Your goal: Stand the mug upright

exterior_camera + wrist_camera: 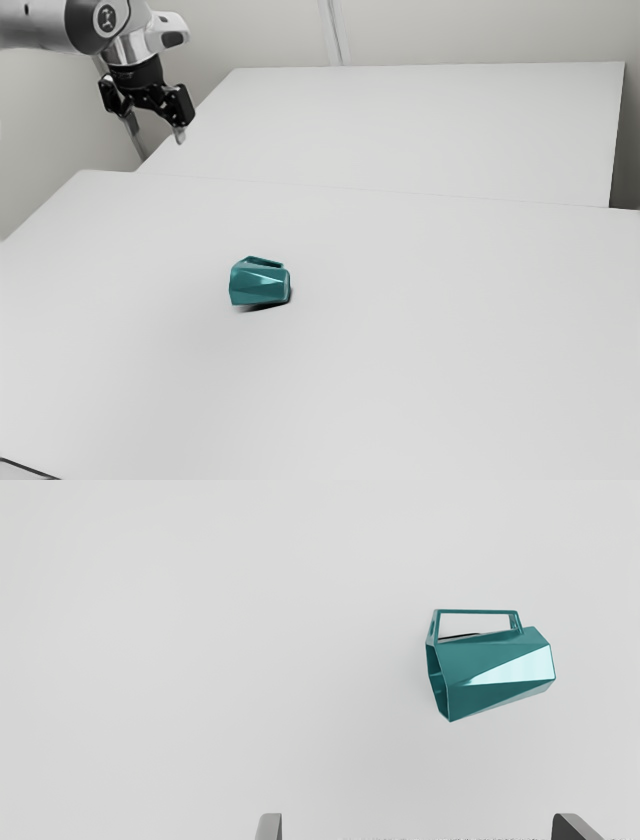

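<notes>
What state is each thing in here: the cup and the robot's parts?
Mug: lying on its side on the table, not upright, not held.
Jaws: open, spread apart, with nothing between them.
Arm: raised, clear of the mug.

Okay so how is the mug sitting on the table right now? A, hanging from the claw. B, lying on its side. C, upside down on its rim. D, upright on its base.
B, because the mug rests with its long body flat along the table, its open end facing sideways.
</notes>
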{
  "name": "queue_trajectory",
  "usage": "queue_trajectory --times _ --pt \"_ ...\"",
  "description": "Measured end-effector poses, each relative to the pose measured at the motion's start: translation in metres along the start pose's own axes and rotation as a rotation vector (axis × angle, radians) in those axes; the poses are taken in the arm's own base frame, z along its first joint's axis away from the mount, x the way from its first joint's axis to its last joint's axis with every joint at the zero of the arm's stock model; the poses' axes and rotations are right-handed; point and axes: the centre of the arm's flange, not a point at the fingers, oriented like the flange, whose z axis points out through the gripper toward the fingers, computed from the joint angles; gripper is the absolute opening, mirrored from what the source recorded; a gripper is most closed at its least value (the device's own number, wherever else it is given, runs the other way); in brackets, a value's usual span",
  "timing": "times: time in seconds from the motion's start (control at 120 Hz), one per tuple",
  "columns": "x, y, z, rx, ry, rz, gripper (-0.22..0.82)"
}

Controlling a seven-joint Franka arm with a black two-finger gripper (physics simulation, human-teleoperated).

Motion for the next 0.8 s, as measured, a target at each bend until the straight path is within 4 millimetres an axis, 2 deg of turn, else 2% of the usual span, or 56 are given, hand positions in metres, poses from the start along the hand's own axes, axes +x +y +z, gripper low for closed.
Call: queue_trajectory --times 0.175,0.308,0.533,0.8 --pt "-0.009 0.004 0.005 -0.039 -0.011 0.003 0.59" --pt "-0.022 0.000 0.042 -0.132 -0.046 -0.032 0.59" --pt "-0.034 -0.015 0.130 -0.261 -0.066 -0.141 0.58" --pt "-0.047 -0.060 0.191 -0.457 -0.017 -0.351 0.58"
